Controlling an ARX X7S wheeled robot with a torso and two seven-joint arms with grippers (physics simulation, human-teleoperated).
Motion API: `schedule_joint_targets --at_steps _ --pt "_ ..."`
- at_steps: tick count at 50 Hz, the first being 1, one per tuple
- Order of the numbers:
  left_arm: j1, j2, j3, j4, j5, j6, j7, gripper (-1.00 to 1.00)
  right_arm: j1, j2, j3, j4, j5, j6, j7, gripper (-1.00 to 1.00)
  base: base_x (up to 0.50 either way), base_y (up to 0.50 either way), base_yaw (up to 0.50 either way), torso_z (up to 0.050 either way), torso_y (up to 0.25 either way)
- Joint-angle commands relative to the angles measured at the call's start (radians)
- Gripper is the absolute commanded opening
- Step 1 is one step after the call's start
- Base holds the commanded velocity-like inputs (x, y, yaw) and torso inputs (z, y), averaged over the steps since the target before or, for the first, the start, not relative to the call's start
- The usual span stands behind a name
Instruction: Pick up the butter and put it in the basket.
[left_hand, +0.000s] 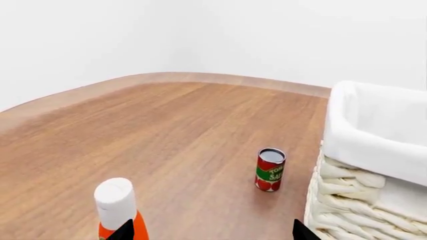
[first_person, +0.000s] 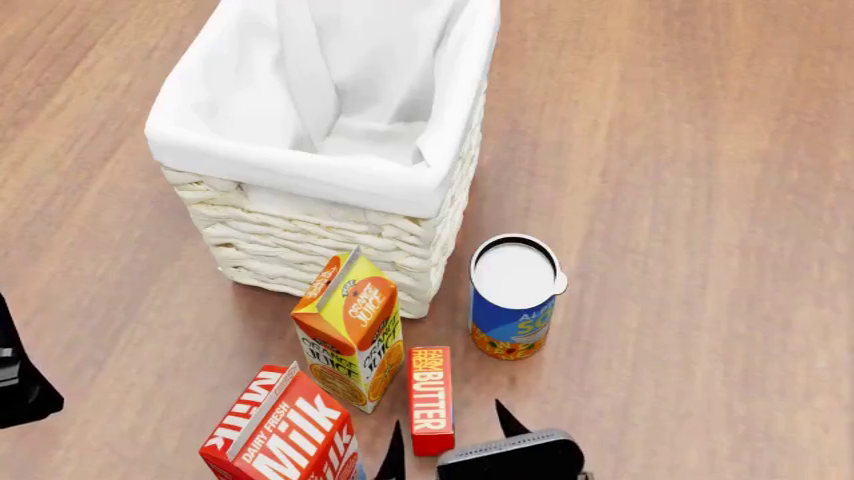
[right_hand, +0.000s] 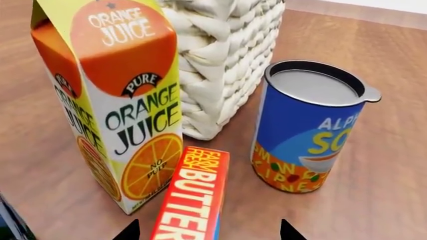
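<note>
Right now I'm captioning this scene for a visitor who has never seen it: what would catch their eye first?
The big cream wicker basket with its white liner dominates the middle of the wooden table. In front of it crowd the bright packages: the orange juice carton, the Milk carton, the blue soup can. The slim red butter lies flat between the open fingertips of the right gripper.

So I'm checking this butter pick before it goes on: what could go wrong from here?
The butter lies tight beside the orange juice carton, so the open right tool closing around it may nudge or tip the carton. The soup can stands close on the other side and could get bumped. On the lift, the tall basket wall needs clearing.
</note>
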Motion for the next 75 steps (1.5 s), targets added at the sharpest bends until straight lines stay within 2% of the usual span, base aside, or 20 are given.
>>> schedule_joint_targets --at_steps 1,35,36,51,55,75 --pt "0.002 -0.003 -0.001 0.011 -0.012 -0.007 -0.008 1.0 0.026 -0.003 -0.006 0.024 0.013 0.026 -0.004 1.0 0.0 0.0 0.0 0.0 0.0" --pt "0.006 -0.011 -0.002 0.029 -0.044 -0.02 -0.027 1.0 0.049 0.003 -0.028 0.026 0.032 0.078 0.008 1.0 0.0 0.0 0.0 0.0 0.0" --pt "0.006 -0.011 0.0 0.027 -0.043 -0.019 -0.027 1.0 0.049 0.004 -0.028 0.025 0.03 0.076 0.011 -1.0 0.0 0.0 0.0 0.0 0.0" --pt "0.005 -0.017 0.003 0.026 -0.048 -0.019 -0.036 1.0 0.05 0.008 -0.038 0.014 0.03 0.073 0.022 -1.0 0.0 0.0 0.0 0.0 0.0" --pt "0.004 -0.019 0.002 0.031 -0.053 -0.025 -0.04 1.0 0.038 0.019 -0.04 -0.045 0.025 0.098 0.042 -1.0 0.0 0.0 0.0 0.0 0.0" --pt "0.001 -0.02 0.02 0.015 -0.046 -0.009 -0.049 1.0 -0.101 0.144 -0.062 -0.653 -0.014 0.361 0.184 -1.0 0.0 0.0 0.0 0.0 0.001"
